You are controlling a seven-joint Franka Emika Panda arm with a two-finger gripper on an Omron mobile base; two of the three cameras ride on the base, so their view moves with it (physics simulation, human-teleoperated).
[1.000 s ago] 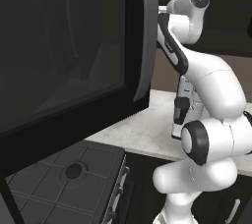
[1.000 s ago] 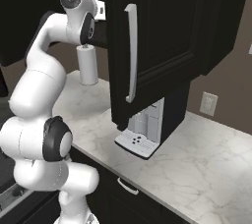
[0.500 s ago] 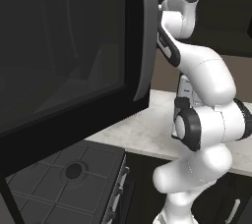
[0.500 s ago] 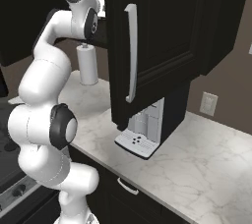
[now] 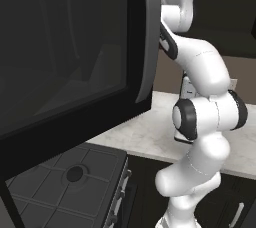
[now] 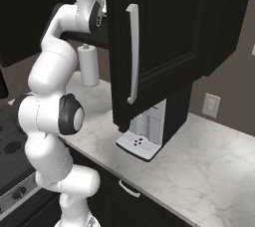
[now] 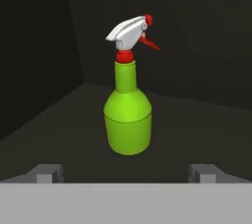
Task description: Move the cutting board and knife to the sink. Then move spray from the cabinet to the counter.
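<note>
You've got the spray (image 7: 127, 120) dead ahead of the gripper (image 7: 126, 171), upright, centred btwn wide-open tips, not yet reached; go straight fwd.

Dark upper cabinets (image 6: 164, 27) hang over a pale marble-patterned counter (image 6: 209, 161), one open door bearing a long silver handle (image 6: 132, 54), and below the counter run dark cabinet fronts (image 6: 127, 198) with a slim pull. Behind them is a brown wall (image 6: 234, 86) with a white outlet plate (image 6: 211, 105); a white coffee machine (image 6: 145, 134) and a paper towel roll (image 6: 89, 65) stand on the counter. To the side, a black microwave (image 5: 70, 62) hangs above a dark stovetop (image 5: 75, 182).
</note>
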